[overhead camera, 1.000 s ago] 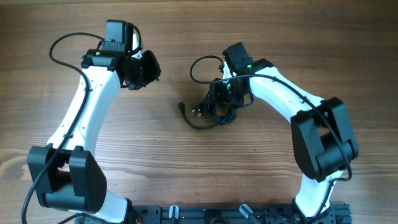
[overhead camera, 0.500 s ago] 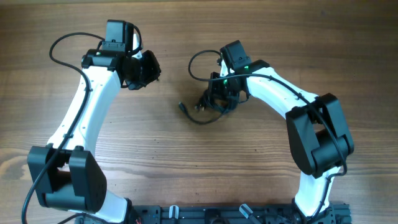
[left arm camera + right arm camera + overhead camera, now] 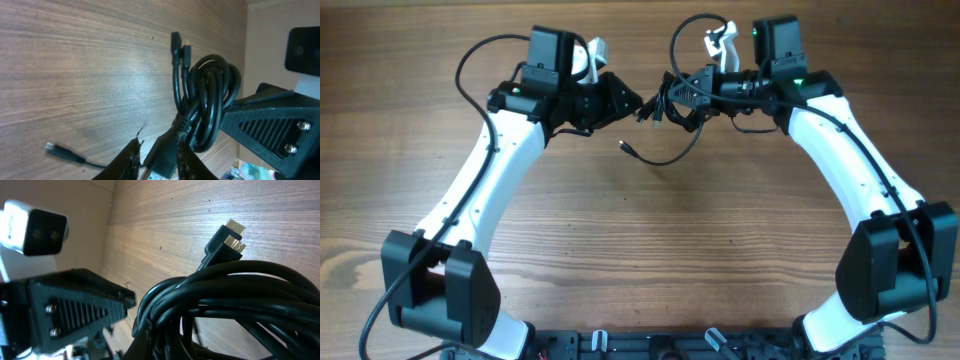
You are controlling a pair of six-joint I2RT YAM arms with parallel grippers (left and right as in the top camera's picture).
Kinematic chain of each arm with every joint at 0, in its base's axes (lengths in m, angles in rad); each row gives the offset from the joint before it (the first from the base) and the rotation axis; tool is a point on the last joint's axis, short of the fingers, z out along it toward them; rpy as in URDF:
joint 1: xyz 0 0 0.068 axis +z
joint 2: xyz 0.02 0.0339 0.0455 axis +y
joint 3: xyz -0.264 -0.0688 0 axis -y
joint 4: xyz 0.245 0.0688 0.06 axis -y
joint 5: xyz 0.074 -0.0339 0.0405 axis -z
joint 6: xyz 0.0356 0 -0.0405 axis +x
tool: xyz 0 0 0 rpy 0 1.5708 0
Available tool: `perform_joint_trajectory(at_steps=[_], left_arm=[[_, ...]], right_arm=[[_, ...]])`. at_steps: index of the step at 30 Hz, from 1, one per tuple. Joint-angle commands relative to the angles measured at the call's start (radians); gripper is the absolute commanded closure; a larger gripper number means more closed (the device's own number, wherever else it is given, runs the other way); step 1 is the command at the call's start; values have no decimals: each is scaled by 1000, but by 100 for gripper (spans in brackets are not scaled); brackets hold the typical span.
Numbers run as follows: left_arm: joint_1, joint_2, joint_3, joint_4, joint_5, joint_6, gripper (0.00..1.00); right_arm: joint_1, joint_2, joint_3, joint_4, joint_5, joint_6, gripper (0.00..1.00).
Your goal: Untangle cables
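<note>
Brings the left claw (image 3: 157, 161) near the bundle, fingers a little apart and empty, likely to draw one strand free; nothing pinched yet. Leaves one plug end (image 3: 627, 148) hanging above the bench (image 3: 640, 235). Keeps the cables (image 3: 207, 95) coiled and raised between both arms, for parting the loops in the air. Clamps the right claw (image 3: 682, 92) fully onto the bundle as anchor.

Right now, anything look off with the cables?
Nothing damaged or spilled. The cables are one tight tangled wad, pinched by the right arm's fingers at the far side of the table, apparently off the surface. One loose plug end dangles toward the wood.
</note>
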Motion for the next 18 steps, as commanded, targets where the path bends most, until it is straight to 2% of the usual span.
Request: perform_joint_trajectory(at_steps=[1,10,15,18], left_arm=[[-36,-16,0,52,-47,-68,61],[-46,-16,0,166,-55,-116,54],[-49,1,-2,163,-54,-116,55],[-68,30,-2,168,-54,-118,60]], right_arm=[[9,-7,17,-5,-81,38,96],[13,-6,17,-73,-61,34,96],[13,-6,17,-90,-62,34,96],[13,-6,17,-90,-58,30,96]])
